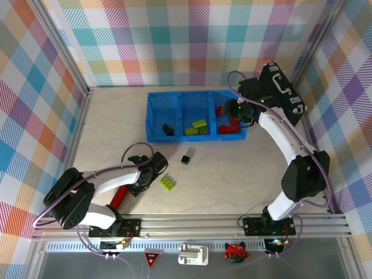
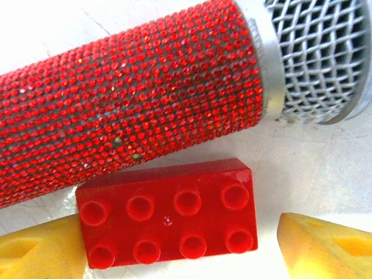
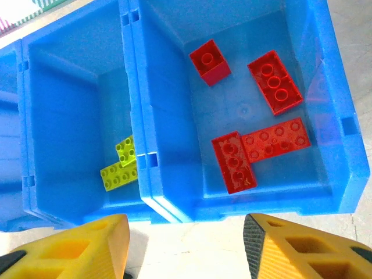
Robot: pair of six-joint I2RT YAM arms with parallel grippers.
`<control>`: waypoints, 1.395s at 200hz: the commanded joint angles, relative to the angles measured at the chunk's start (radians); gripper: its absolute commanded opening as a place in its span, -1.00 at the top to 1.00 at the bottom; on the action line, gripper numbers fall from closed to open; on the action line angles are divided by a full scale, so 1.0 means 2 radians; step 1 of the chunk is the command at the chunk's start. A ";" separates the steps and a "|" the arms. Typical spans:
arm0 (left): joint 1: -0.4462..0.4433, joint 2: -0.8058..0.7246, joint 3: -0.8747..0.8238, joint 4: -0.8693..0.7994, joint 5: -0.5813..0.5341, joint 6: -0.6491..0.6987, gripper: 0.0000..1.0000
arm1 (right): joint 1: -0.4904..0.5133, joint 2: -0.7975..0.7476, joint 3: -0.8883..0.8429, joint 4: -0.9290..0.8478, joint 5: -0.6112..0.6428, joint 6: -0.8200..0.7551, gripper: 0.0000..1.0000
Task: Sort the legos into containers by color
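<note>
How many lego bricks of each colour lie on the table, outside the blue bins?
Red brick: 1
Lime green brick: 1
Black brick: 1
Total: 3

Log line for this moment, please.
left gripper: open, straddling red brick beside red microphone | right gripper: open, empty, above right bin | loose: black lego, lime lego
</note>
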 commanded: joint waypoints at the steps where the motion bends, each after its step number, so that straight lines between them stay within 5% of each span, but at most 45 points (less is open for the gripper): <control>1: 0.009 0.005 0.001 -0.001 -0.009 0.005 -0.60 | 0.003 -0.022 -0.008 0.003 -0.008 0.009 -0.12; 99: 0.011 -0.017 0.007 -0.009 -0.007 0.020 -0.27 | 0.004 -0.034 -0.017 0.003 -0.005 0.010 -0.12; 169: 0.010 -0.025 0.098 -0.016 0.004 0.155 -0.25 | 0.004 -0.039 -0.007 -0.006 -0.040 -0.011 -0.12; 233: 0.010 0.017 0.185 0.070 0.128 0.303 -0.21 | 0.004 -0.075 -0.066 0.045 -0.185 -0.073 -0.18; 279: 0.021 0.073 0.241 0.133 0.232 0.253 -0.21 | 0.024 -0.144 -0.173 0.141 -0.201 -0.020 -0.19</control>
